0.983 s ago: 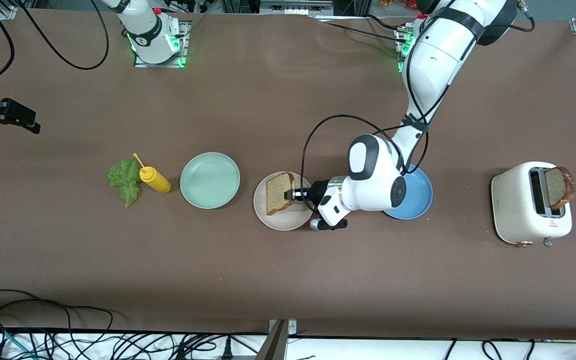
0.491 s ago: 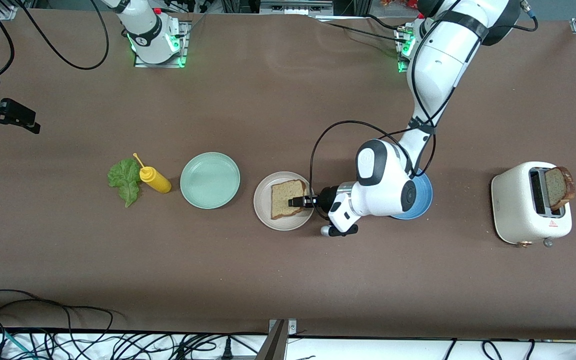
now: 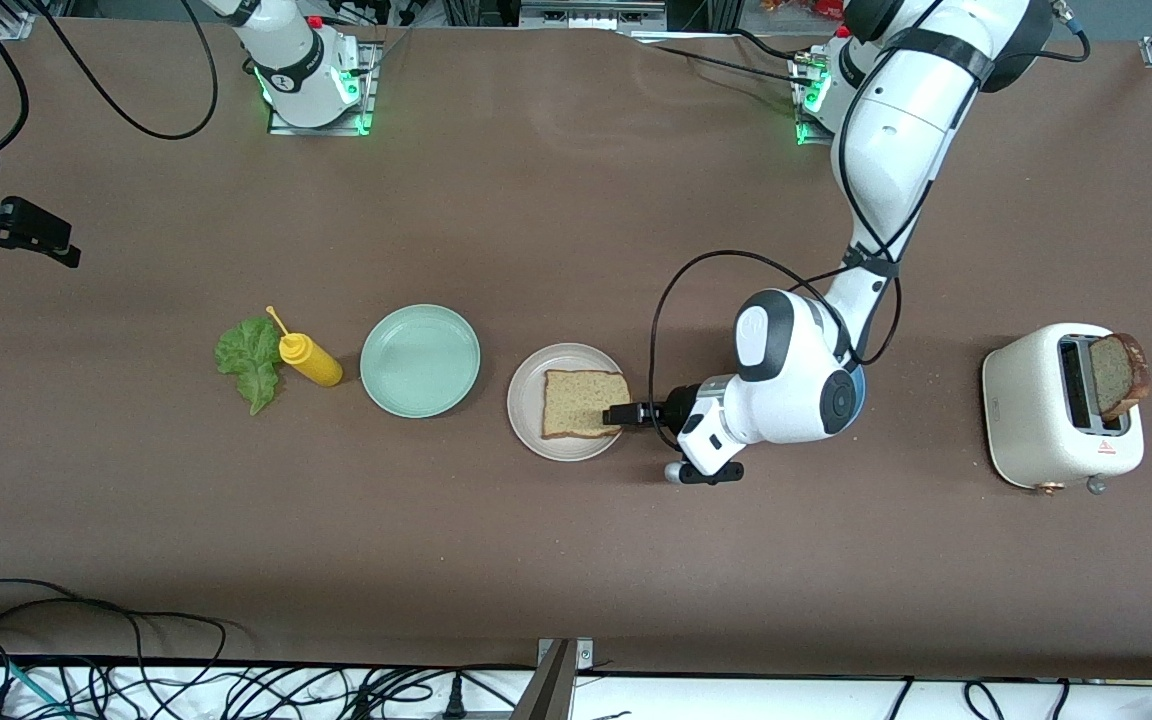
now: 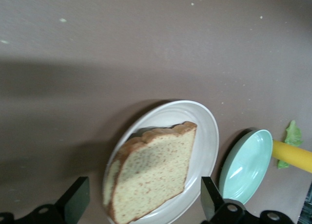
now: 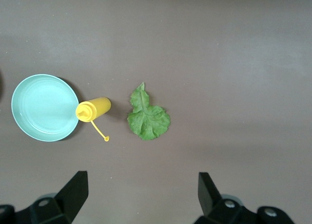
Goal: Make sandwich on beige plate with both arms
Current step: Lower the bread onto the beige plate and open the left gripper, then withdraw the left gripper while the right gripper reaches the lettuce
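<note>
1. And it's released! The bread slice (image 3: 583, 403), which a second ago stood tipped on edge in the left end effector (image 3: 621, 413), now lies flat on the beige plate (image 3: 526, 400), crust edges square and just off centre toward three o'clock in the front view.
2. The left end effector has opened wide and is backing off. Its fingers are parted at the plate's three o'clock rim with nothing between them, the slice sitting free on the plate.
3. For the task, that looks like the bottom layer done. I'd judge the lettuce leaf (image 3: 249, 360) comes next, then the second slice (image 3: 1118, 375), which is poking out of the white toaster (image 3: 1061, 405) at the left arm's end of the surface.
4. The right end effector (image 5: 140, 190) waits, fingers spread and empty, hanging high over the lettuce end. Its wrist view looks straight down on the leaf.
5. The brown surface (image 3: 576, 200) carries one row from nine to three o'clock: lettuce, a yellow squeeze bottle (image 3: 308, 360) lying just beside it, a mint green plate (image 3: 420, 360), the beige plate, then a blue plate (image 3: 858, 385) mostly hidden under the left arm, and the toaster.
6. Around it, both arm bases sit at the twelve o'clock edge with green lights, and a tangle of black cables (image 3: 136, 660) runs along six o'clock.
</note>
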